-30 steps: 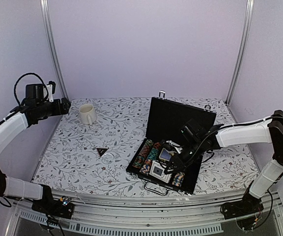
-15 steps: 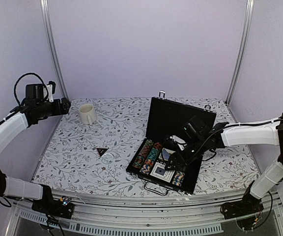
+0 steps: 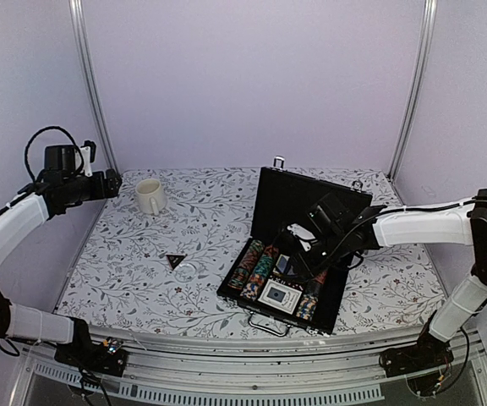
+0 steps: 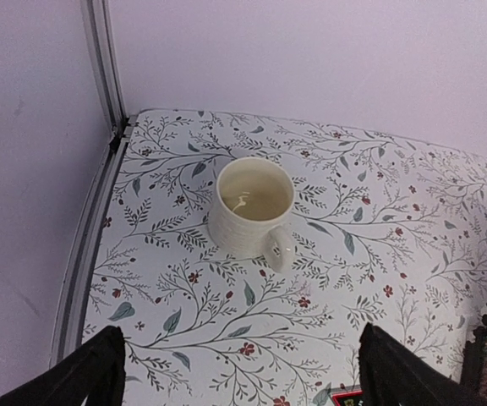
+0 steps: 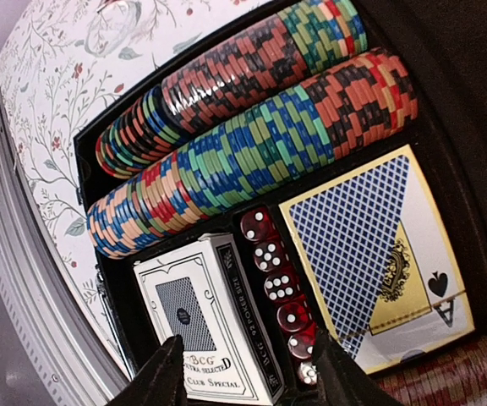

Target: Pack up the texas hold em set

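Observation:
The black briefcase (image 3: 311,203) lies open at the right centre, lid up, metal handle (image 3: 267,324) toward me. In it are rows of multicoloured chips (image 3: 256,264), a white card deck (image 3: 277,294) and a blue-backed deck (image 3: 284,264). In the right wrist view I see the chip rows (image 5: 252,144), a row of red dice (image 5: 279,283), the white deck (image 5: 205,326) and the blue deck (image 5: 370,245). My right gripper (image 5: 252,381) hangs open and empty just above the dice and decks (image 3: 301,260). A black triangle (image 3: 175,260) lies on the table, left of the case. I see no orange or blue discs outside the case.
A cream mug (image 3: 150,196) stands at the back left; it also shows in the left wrist view (image 4: 252,207). My left gripper (image 3: 112,180) hangs high beside it, open and empty (image 4: 243,381). The table's left rail (image 4: 100,220) runs close by.
My right gripper has drawn back from low over the card decks toward the lid. The white deck now lies uncovered in the case. The left arm has not moved.

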### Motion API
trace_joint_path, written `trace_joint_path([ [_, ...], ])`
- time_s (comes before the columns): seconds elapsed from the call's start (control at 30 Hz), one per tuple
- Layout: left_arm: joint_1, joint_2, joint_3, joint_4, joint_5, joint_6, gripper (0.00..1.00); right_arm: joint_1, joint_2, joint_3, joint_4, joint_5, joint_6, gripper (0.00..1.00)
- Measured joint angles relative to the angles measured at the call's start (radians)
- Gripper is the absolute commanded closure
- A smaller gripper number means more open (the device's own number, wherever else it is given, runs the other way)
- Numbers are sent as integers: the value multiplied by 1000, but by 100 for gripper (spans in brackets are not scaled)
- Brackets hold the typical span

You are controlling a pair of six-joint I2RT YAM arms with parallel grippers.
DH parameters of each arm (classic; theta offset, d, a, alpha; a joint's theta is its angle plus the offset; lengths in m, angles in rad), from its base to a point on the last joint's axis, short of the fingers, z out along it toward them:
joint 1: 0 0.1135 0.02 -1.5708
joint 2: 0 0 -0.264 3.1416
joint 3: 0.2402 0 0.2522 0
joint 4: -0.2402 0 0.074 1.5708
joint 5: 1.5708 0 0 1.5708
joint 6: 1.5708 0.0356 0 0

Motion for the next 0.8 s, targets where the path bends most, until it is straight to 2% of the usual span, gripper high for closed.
trace_joint_path([
  [0.1,0,2,0,0,0,0,5,10,41,6,8,-8,2,59],
  [0.43,-4,8,0,-3,-2,0,5,21,112,39,42,-32,9,73],
  [0.6,-4,10,0,-5,-3,0,5,21,128,42,48,-50,13,79],
  [0.77,-4,20,0,-6,-5,0,5,25,130,42,50,-74,14,80],
  [0.8,-4,21,0,-6,-5,0,5,28,130,42,50,-79,14,84],
])
